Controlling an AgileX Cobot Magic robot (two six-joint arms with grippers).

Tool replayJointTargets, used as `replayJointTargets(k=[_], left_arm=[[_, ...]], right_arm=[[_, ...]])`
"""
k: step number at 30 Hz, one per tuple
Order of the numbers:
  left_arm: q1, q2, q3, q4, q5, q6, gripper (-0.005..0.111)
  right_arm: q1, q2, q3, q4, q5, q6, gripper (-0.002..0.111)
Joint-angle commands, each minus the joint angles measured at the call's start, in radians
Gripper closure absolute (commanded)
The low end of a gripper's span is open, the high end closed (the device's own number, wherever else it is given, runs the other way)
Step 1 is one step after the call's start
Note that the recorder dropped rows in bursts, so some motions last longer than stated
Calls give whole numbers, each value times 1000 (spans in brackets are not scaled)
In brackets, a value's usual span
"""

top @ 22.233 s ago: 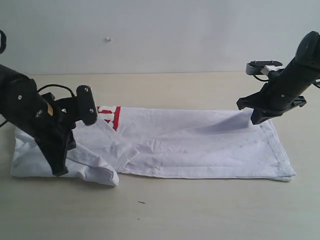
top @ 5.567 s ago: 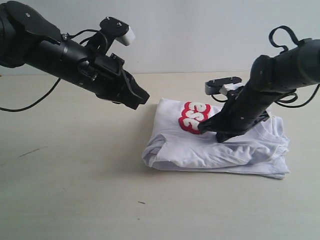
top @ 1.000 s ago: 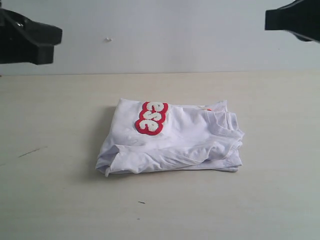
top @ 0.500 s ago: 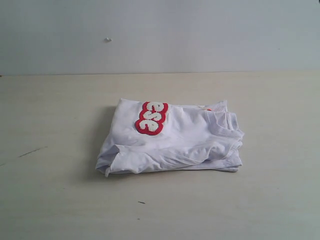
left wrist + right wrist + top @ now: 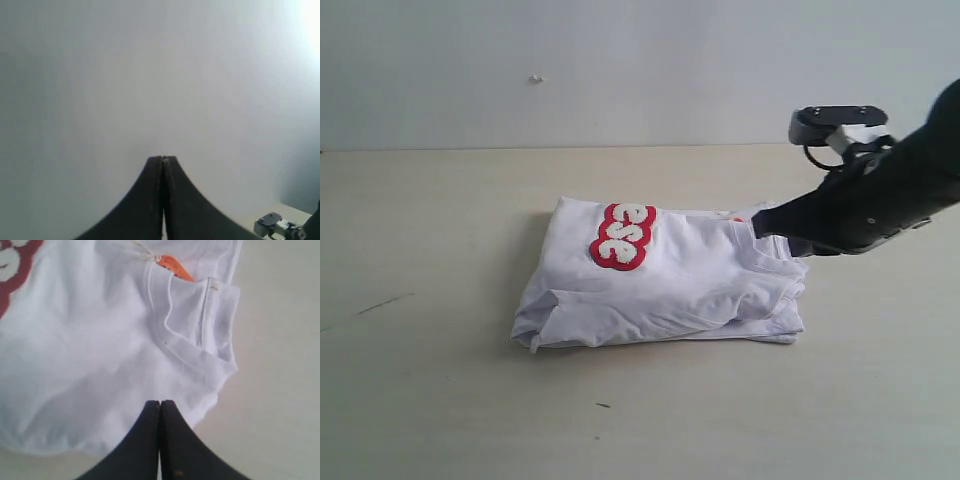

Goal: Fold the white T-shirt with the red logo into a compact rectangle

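Jaws on our right arm (image 5: 865, 200) sit together, empty, tip at the three o'clock edge of the white T-shirt (image 5: 660, 280), likely to press its collar (image 5: 190, 352) flat. Left jaws, together too, face the wall (image 5: 150, 75), parked clear. The shirt lies folded on the worktop (image 5: 440, 400), red logo (image 5: 623, 236) upward.

We see soft, even light on the surface (image 5: 430, 400), a faint shadow left of the white T-shirt (image 5: 690, 280), corner glare in the left wrist view, slightly blurred close-ups.
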Motion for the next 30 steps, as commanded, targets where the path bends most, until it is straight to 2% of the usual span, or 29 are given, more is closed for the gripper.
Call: replayJointTargets(k=[1, 10, 12, 17, 21, 27, 30], left_arm=[[2, -38, 27, -6, -48, -1, 107], [2, -41, 29, -6, -47, -1, 107], [2, -41, 29, -6, -43, -1, 107], [2, -41, 29, -11, -37, -1, 107], [2, -41, 29, -13, -36, -3, 107], [2, -41, 29, -13, -36, -3, 107], [2, -41, 29, -13, -36, -3, 107]], right_arm=[[-6, 185, -176, -8, 2, 38, 108], [15, 458, -437, -19, 93, 48, 108], [20, 499, -473, -75, 101, 58, 108], [20, 557, -566, -279, 101, 221, 108], [20, 593, -642, -274, 124, 225, 108], [26, 589, -649, -258, 148, 206, 108], [41, 589, -649, -192, 214, 123, 108]])
